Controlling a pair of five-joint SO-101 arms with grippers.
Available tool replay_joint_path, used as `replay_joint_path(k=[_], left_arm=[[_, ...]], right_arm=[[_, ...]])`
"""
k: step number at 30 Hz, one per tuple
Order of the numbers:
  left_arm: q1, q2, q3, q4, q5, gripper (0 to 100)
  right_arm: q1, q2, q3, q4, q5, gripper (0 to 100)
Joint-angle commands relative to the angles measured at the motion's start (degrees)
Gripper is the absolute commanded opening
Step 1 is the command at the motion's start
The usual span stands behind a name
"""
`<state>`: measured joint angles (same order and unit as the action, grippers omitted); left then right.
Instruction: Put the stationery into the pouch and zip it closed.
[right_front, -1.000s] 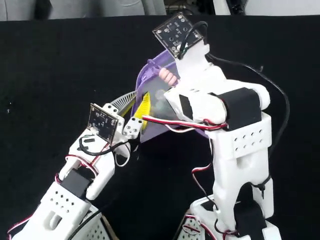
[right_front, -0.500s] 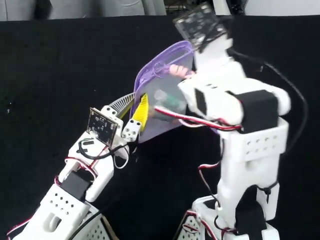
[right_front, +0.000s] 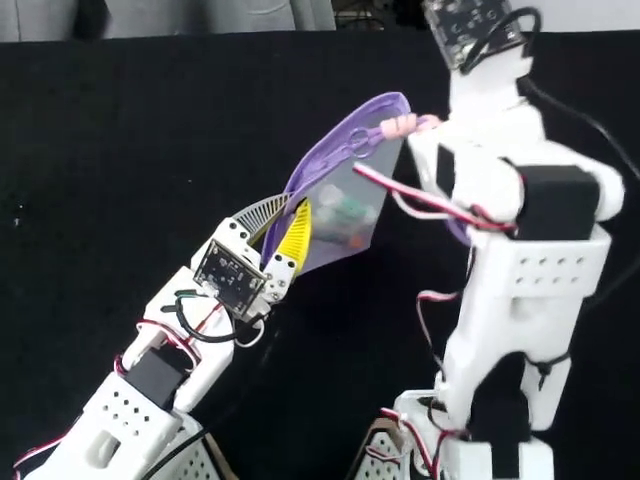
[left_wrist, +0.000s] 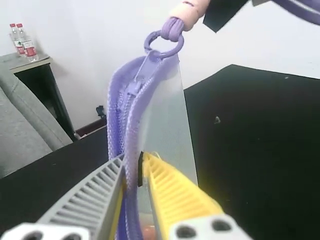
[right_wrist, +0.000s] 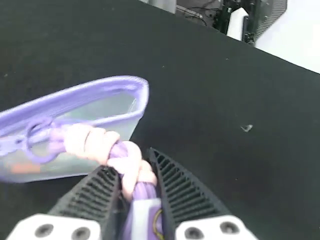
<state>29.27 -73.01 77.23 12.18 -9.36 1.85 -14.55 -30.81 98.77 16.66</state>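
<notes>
1. The left pincer (left_wrist: 134, 169) is clamped on the zip edge of the pouch (left_wrist: 167, 125), probably to anchor that end against the pull.
2. The right pincer (right_wrist: 135, 167) is closed on the braided cord (right_wrist: 97, 142) tied to the ring (left_wrist: 164, 42). The pouch hangs taut between both pincers, off the table (right_front: 120, 130).
3. Stationery (right_front: 345, 212) shows through the clear wall, just beyond the left pincer's tips.
4. The slider (left_wrist: 133, 90) sits toward the right pincer, so the zip looks nearly shut.
5. No writing is legible on the pouch, and the labels on the bottles (left_wrist: 17, 32) are too small to read.

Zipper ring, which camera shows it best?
Left wrist view: the zipper ring hangs close and whole against the wall. The right wrist view shows it slantwise beside the braided cord; the high view, very small.
</notes>
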Motion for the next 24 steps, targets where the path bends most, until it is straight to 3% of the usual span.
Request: replay_joint_path(k=[1, 18, 24], left_arm=[[-0.31, 0.62, 4.44, 0.62, -0.70, 3], [-0.31, 0.62, 4.53, 0.62, -0.70, 3], [-0.40, 0.62, 4.53, 0.62, -0.70, 3]], right_arm=[[6.24, 1.98, -6.81, -1.67, -0.26, 1.1], [21.54, 13.93, -17.89, -3.16, -0.18, 1.1], [24.00, 15.08, -18.95, -3.34, 0.00, 1.1]])
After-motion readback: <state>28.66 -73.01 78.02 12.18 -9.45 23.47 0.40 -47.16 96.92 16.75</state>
